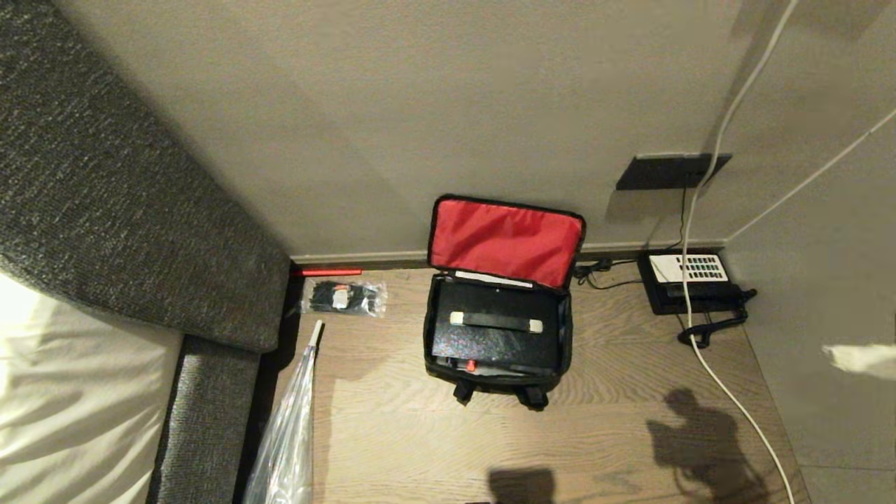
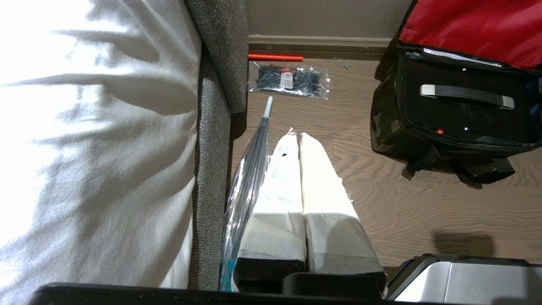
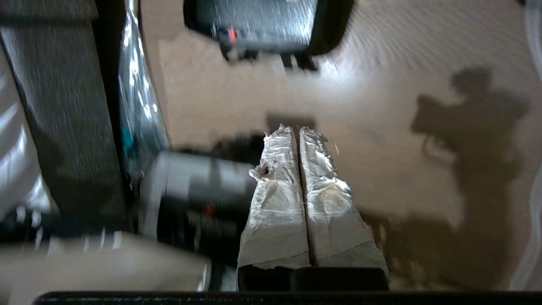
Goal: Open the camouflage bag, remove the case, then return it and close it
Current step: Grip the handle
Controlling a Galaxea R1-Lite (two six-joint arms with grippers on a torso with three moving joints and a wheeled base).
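Telephone (image 1: pixel 689 283) and cord (image 1: pixel 707 350) (white) flank camouflage bag (image 1: pixel 495 343).

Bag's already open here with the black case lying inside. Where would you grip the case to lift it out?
Probably by the black strap handle across the case top, coming straight down from above. The camouflage bag walls closely surround the case, leaving its edges little room, while the handle lies exposed.

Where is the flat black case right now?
In the head view, the flat black rectangular case lies inside the open green-camouflage fabric bag, below its raised red-lined lid, on the wooden floor left of the black telephone.
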